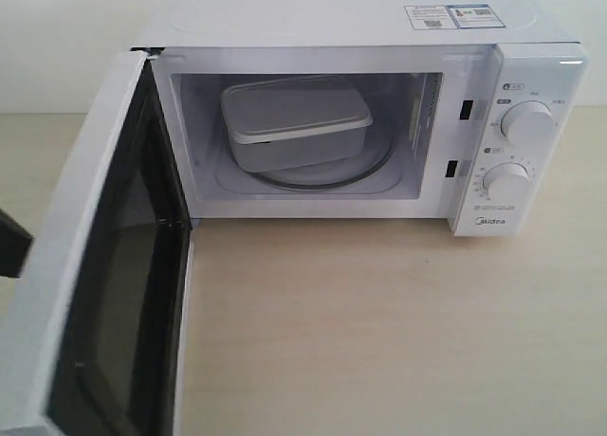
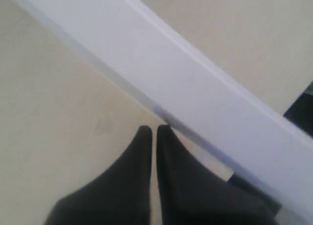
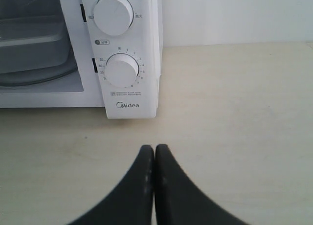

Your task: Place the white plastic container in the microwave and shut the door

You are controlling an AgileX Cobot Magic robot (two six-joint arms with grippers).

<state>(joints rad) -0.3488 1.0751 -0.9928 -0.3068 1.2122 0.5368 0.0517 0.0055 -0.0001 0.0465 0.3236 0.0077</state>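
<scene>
You had the microwave (image 1: 379,19) on the tabletop (image 1: 379,332), its door (image 1: 133,294) swung wide. The container (image 1: 294,118) sat inside, well apart from both tools. The left tool (image 2: 153,129) was closed beside the door, and the right tool (image 3: 154,147) was closed before the dials (image 3: 121,70).

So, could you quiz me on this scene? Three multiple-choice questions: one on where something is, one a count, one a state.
1. Where is the white plastic container?
A. on top of the microwave
B. in front of it
C. inside it
2. How many round dials are on its panel?
A. one
B. two
C. four
3. The door is:
A. wide open
B. shut
C. missing

1 C: it sits on the glass turntable.
2 B: one above the other.
3 A: its inner face shows.
</scene>
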